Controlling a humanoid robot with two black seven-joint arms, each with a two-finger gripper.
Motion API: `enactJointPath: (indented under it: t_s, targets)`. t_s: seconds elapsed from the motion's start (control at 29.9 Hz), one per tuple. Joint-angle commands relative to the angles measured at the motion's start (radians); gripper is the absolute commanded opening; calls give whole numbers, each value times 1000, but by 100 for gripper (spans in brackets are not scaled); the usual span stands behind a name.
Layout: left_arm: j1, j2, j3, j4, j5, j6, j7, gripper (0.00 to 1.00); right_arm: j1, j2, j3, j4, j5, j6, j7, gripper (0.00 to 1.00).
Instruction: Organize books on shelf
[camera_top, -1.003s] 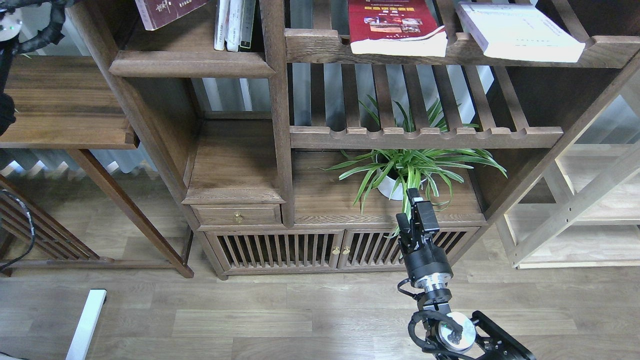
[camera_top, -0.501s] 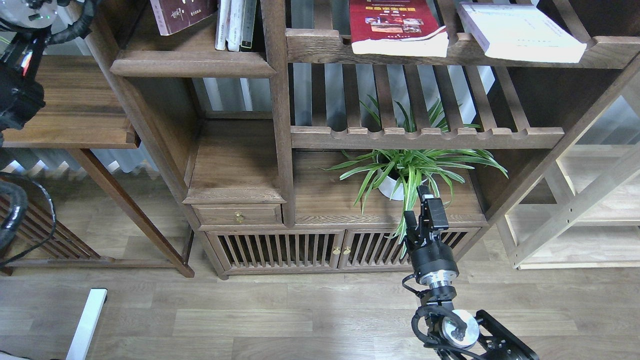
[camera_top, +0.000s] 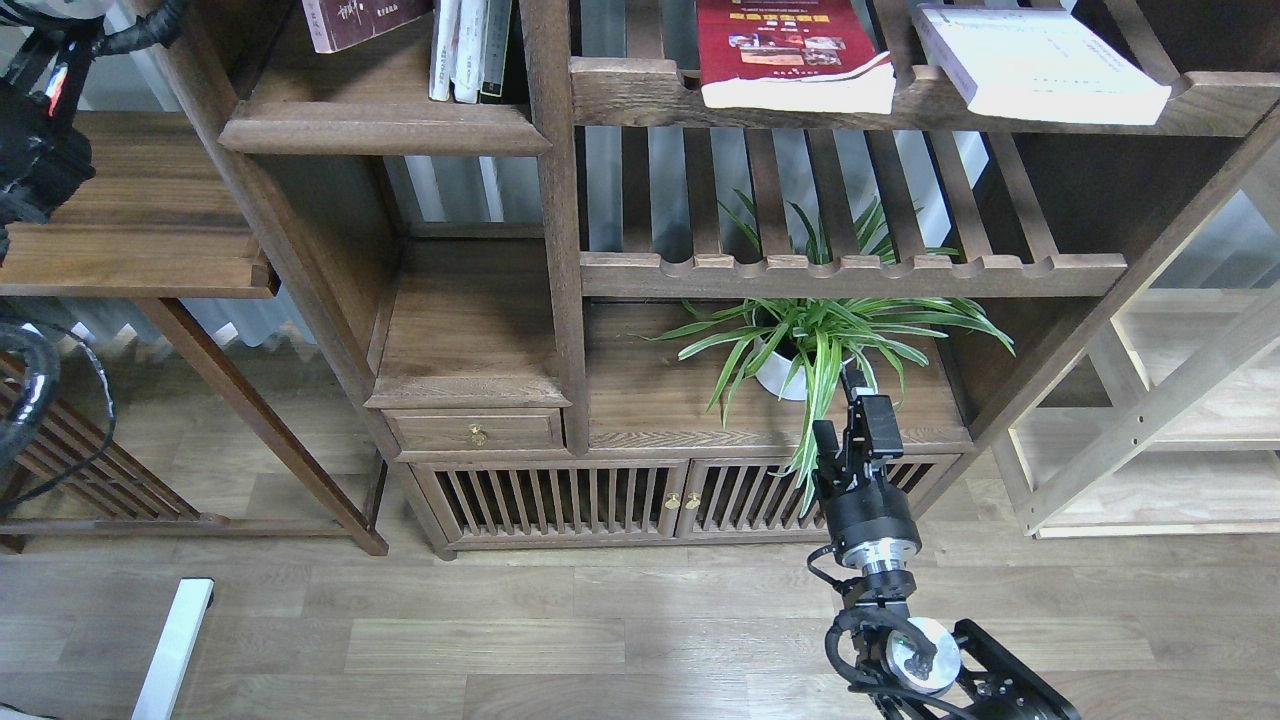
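The dark maroon book (camera_top: 360, 20) with white characters is held by my left gripper at the top left above the dark-brown shelf board (camera_top: 380, 128), left of the thin white and dark-spined volumes (camera_top: 465, 50); its top is cut off by the frame. The bright red book (camera_top: 790, 55) and the white book (camera_top: 1040, 65) lie flat on the upper slatted rack (camera_top: 640, 95). My left arm (camera_top: 40, 150) rises along the left edge and its gripper is out of view. My right gripper (camera_top: 845, 410) is low, in front of the plant, open and empty.
A potted spider plant (camera_top: 810, 340) sits under the lower slatted rack (camera_top: 850, 275). A cabinet with a small drawer (camera_top: 475, 430) and slatted doors (camera_top: 560, 500) stands below. A side table (camera_top: 140, 230) is at left and a light wood frame (camera_top: 1160, 420) at right.
The maroon book has moved right and is still held tilted above the shelf board. My left arm has come further into view at the left edge. My right gripper has drifted slightly right.
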Motion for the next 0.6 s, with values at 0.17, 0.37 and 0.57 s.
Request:
enactJointPath:
  t_s: [0.17, 0.37, 0.57]
  targets:
    - [-5, -22, 32, 13, 0, 1, 0, 3, -3, 0, 1, 0, 14, 0, 0, 99]
    - [-11, -26, 79, 8, -2, -25, 0, 3, -8, 0, 3, 2, 15, 0, 0, 99]
    - [-15, -26, 125, 2, -3, -71, 0, 4, -8, 0, 6, 9, 32, 0, 0, 99]
